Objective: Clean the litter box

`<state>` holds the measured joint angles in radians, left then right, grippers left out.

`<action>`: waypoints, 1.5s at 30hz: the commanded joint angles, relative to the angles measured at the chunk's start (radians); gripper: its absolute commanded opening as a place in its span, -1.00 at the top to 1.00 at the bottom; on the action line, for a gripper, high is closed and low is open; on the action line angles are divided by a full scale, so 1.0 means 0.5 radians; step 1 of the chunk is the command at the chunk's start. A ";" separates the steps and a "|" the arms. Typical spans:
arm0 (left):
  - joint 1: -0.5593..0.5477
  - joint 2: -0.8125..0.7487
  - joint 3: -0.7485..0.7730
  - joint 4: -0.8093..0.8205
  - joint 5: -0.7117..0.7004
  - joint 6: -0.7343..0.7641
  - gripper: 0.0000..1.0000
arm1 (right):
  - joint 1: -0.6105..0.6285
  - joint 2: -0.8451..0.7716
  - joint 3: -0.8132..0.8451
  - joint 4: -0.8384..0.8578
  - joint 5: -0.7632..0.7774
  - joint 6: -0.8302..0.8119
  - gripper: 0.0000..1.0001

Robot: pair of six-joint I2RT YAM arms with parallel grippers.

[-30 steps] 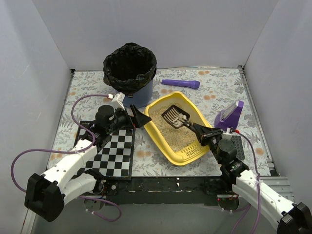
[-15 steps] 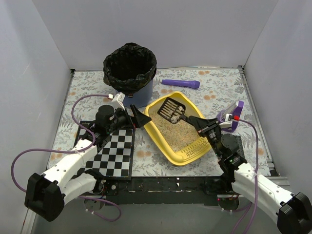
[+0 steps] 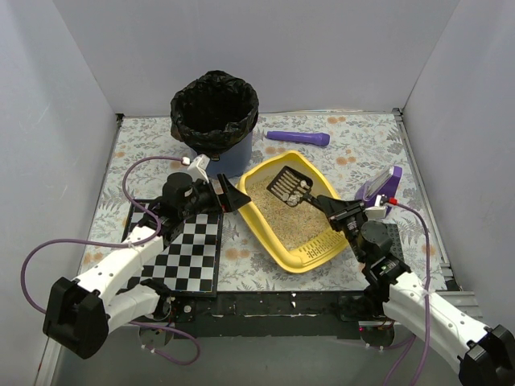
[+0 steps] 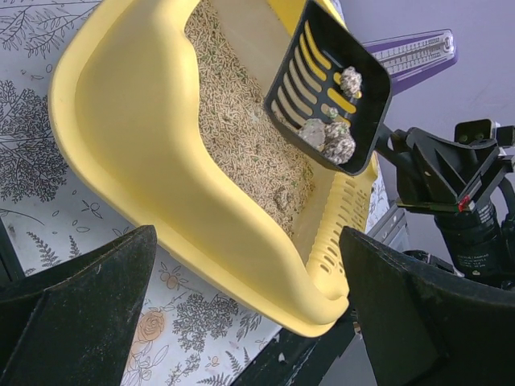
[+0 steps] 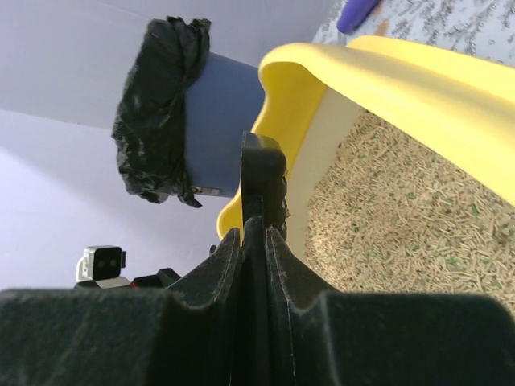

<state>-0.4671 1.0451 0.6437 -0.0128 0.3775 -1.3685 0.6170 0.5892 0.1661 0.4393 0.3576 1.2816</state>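
The yellow litter box (image 3: 259,223) lies slantwise mid-table with beige litter (image 3: 291,219) in it. My right gripper (image 3: 335,211) is shut on the handle of a black slotted scoop (image 3: 290,185), held above the far end of the litter with a few grey clumps (image 4: 335,143) on it. In the right wrist view the fingers (image 5: 229,265) clamp the handle (image 5: 262,173), with the tray wall (image 5: 418,76) to the right. My left gripper (image 3: 229,195) is open and empty beside the tray's left rim (image 4: 137,137); its jaws stand wide.
A blue bin with a black bag (image 3: 215,112) stands behind the tray, also in the right wrist view (image 5: 213,108). A purple flashlight (image 3: 298,138) lies at the back. A purple tool (image 3: 380,191) stands right of the tray. A checkerboard (image 3: 189,251) lies under the left arm.
My right gripper has lifted the scoop out of the litter with clumps on it, toward the tray's far end. The left gripper has hardly moved.
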 commanded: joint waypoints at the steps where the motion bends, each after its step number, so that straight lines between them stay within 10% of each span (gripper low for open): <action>1: -0.005 -0.081 0.023 0.013 -0.031 0.019 -0.96 | 0.005 -0.132 0.048 0.179 0.074 -0.025 0.97; 16: -0.005 -0.028 0.029 0.071 0.092 0.016 -0.96 | 0.002 -0.101 0.278 -0.452 0.349 0.023 0.97; 22: -0.005 0.079 0.023 0.225 0.263 -0.027 -0.96 | 0.008 0.085 0.106 0.369 -0.107 -0.041 0.97; 27: -0.005 0.018 0.032 0.121 0.206 -0.009 -0.96 | 0.008 -0.003 0.343 -0.439 0.171 0.044 0.97; 40: -0.005 0.008 0.025 0.115 0.107 -0.064 -0.96 | 0.008 -0.120 0.008 0.250 -0.083 0.170 0.97; 45: -0.005 -0.065 0.062 -0.112 -0.055 -0.024 -0.96 | 0.008 -0.218 0.140 -0.255 0.094 0.277 0.97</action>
<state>-0.4671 1.0550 0.6441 0.0265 0.4301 -1.3945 0.6224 0.5266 0.1799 0.3748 0.3603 1.3674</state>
